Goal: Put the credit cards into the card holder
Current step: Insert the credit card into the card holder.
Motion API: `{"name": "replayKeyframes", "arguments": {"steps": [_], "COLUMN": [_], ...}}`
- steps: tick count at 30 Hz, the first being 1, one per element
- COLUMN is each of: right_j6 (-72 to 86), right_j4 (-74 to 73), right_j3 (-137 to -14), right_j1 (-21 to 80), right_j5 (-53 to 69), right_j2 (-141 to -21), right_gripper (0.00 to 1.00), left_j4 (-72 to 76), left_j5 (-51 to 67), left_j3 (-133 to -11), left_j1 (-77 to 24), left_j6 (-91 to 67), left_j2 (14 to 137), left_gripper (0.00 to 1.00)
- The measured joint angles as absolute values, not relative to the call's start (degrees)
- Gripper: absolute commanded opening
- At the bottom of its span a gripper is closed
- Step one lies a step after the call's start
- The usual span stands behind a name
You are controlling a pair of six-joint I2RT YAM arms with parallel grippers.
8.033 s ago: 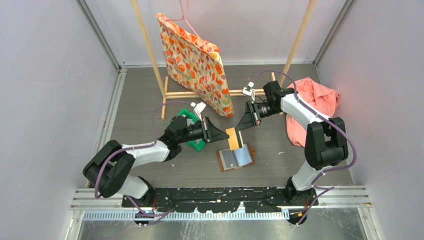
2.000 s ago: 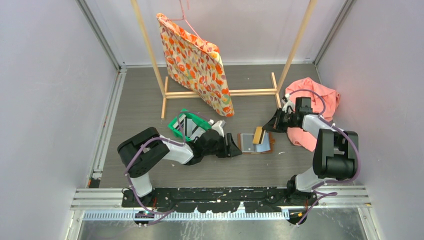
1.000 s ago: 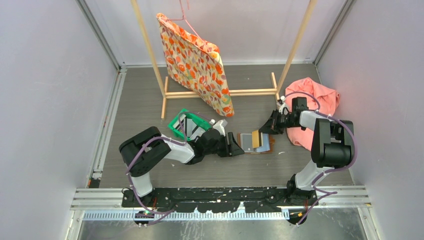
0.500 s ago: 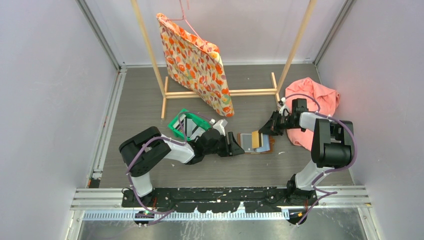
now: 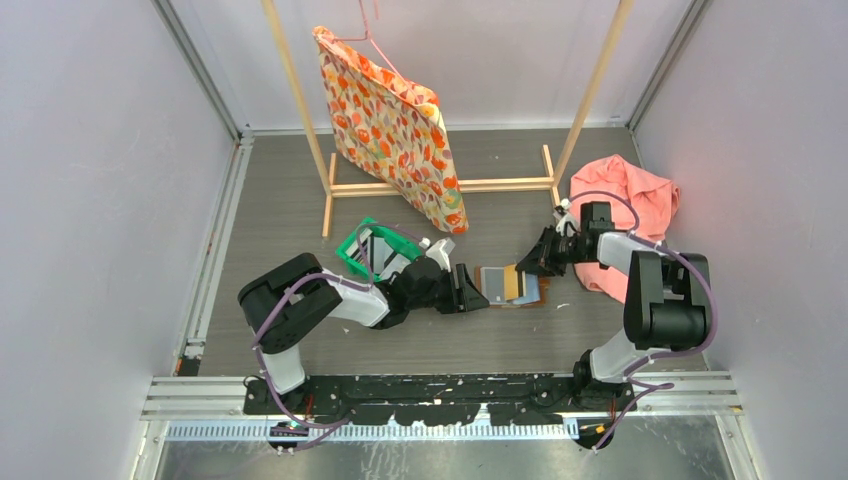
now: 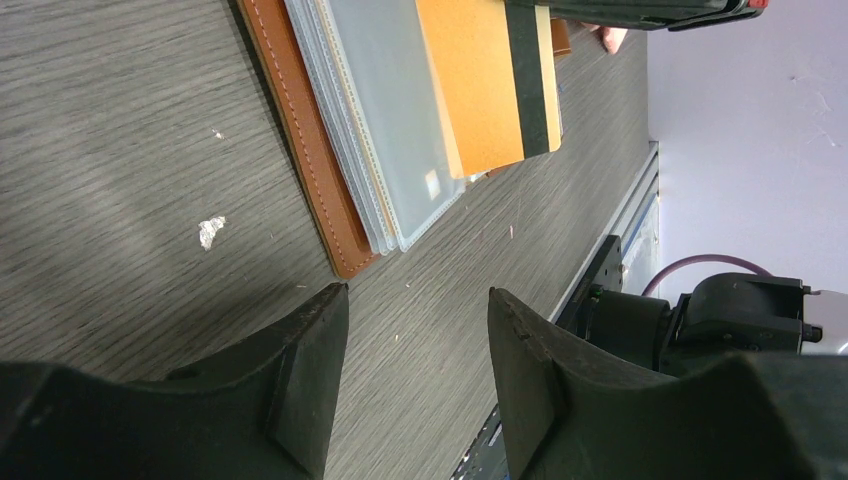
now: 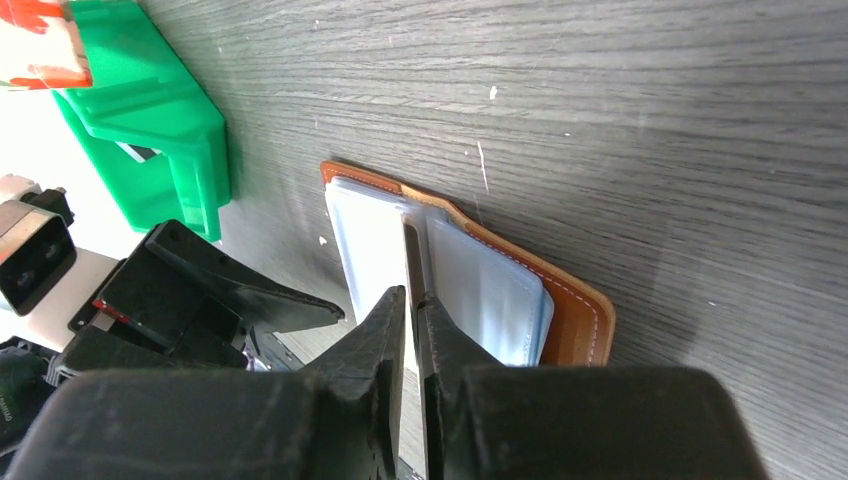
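The brown card holder point(image 5: 528, 296) lies open on the table, its clear sleeves point(image 6: 390, 110) facing up. A gold-yellow credit card point(image 5: 510, 283) with a black stripe point(image 6: 527, 80) rests slanted across the sleeves. My right gripper point(image 7: 411, 292) is shut on that card's thin edge point(image 7: 409, 250), and it comes at the holder from the right in the top view point(image 5: 524, 266). Just left of the holder my left gripper point(image 5: 478, 290) hovers low over the table, open with nothing between its fingers point(image 6: 415, 300). The holder's brown edge point(image 6: 300, 130) lies ahead of them.
A green plastic bin point(image 5: 352, 250) with pale, black-striped cards lying in it sits behind the left arm, also seen in the right wrist view point(image 7: 150, 110). A wooden rack point(image 5: 330, 190) with a patterned bag point(image 5: 395, 120) stands at the back. A pink cloth point(image 5: 630, 200) lies at the right.
The gold card, tilted up two seconds ago, now lies flatter on the sleeves. My right gripper has sunk a little with it. The left arm has stayed still for the last second.
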State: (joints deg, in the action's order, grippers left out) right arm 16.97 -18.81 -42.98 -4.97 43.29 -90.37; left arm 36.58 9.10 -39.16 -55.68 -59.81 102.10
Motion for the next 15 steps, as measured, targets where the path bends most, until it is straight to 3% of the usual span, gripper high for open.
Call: {"name": "replayKeyframes", "arguments": {"steps": [15], "right_j6": [19.49], "right_j4": [-16.47], "right_j3": [-40.05], "right_j1": [-4.89], "right_j5": [42.22], "right_j2": [-89.06], "right_gripper": [0.14], "left_j4": [36.62], "left_j5": [9.1], "left_j3": [-38.74], "left_j1": [-55.4], "left_j6": [-59.83], "left_j2": [102.1], "left_gripper": [0.55]}}
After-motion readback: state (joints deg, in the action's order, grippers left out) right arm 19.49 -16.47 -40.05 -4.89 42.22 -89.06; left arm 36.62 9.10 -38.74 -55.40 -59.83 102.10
